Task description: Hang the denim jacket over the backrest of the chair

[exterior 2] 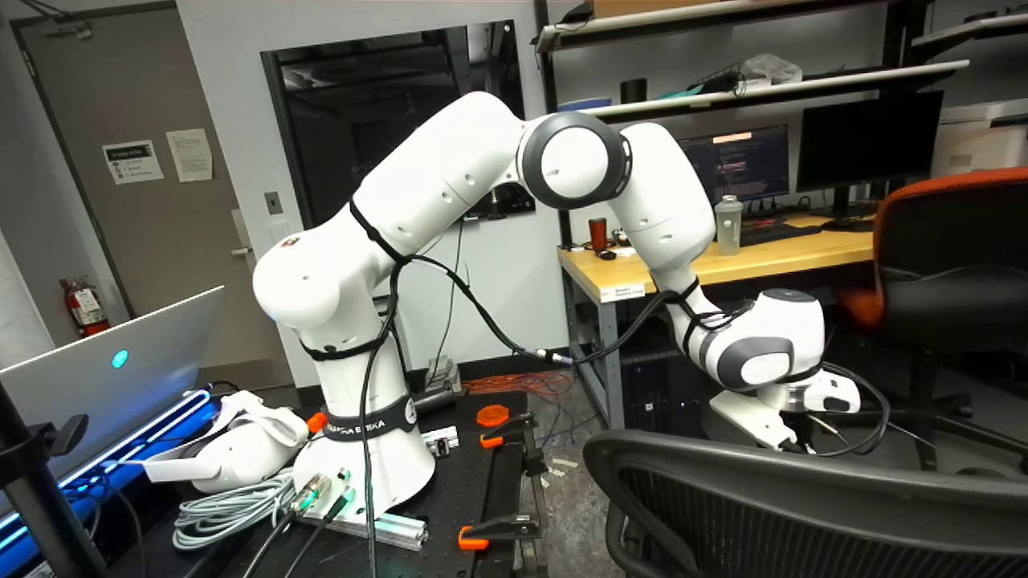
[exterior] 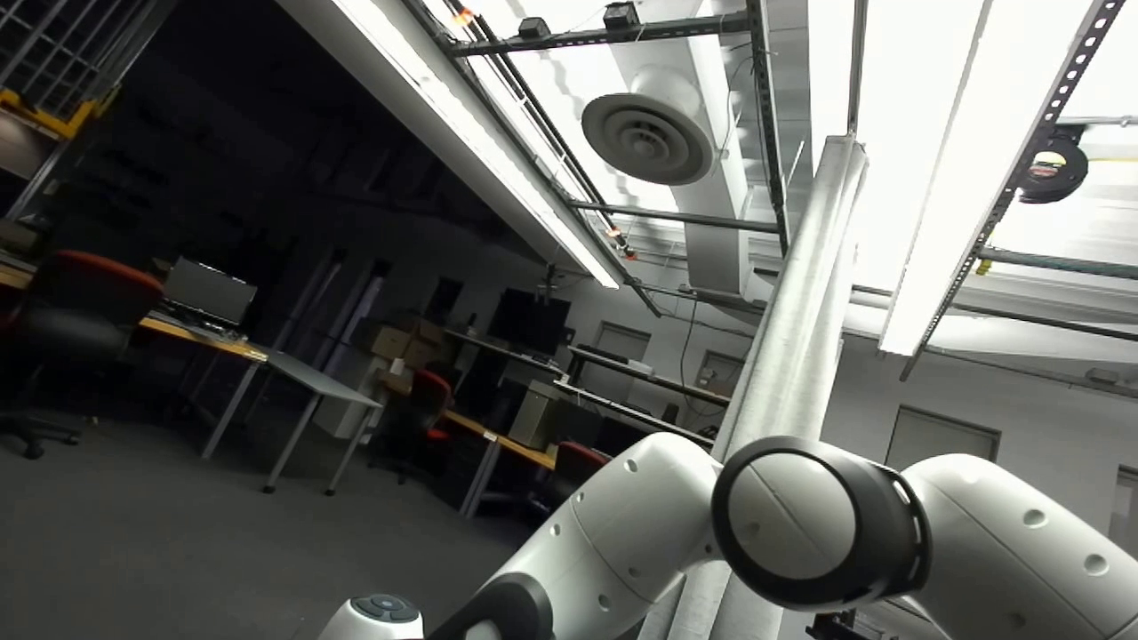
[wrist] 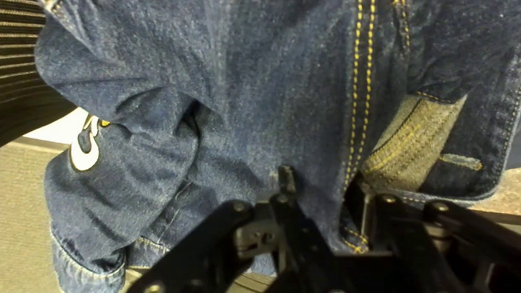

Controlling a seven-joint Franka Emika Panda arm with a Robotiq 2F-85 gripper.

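The denim jacket, dark blue with yellow stitching, fills most of the wrist view. A lighter inner patch shows at right and a pale mark at left. My gripper is over it, fingers apart, with denim running between them up toward the palm. The jacket does not show in either exterior view. The chair's dark mesh backrest stands in the foreground of an exterior view. Its ribbed mesh also shows at the upper left of the wrist view. The arm's wrist is low beyond the backrest, which hides the fingertips.
An orange and black chair and a wooden desk with monitors stand behind the arm. A black cable loops along the arm. Orange clamps sit on the base table's edge.
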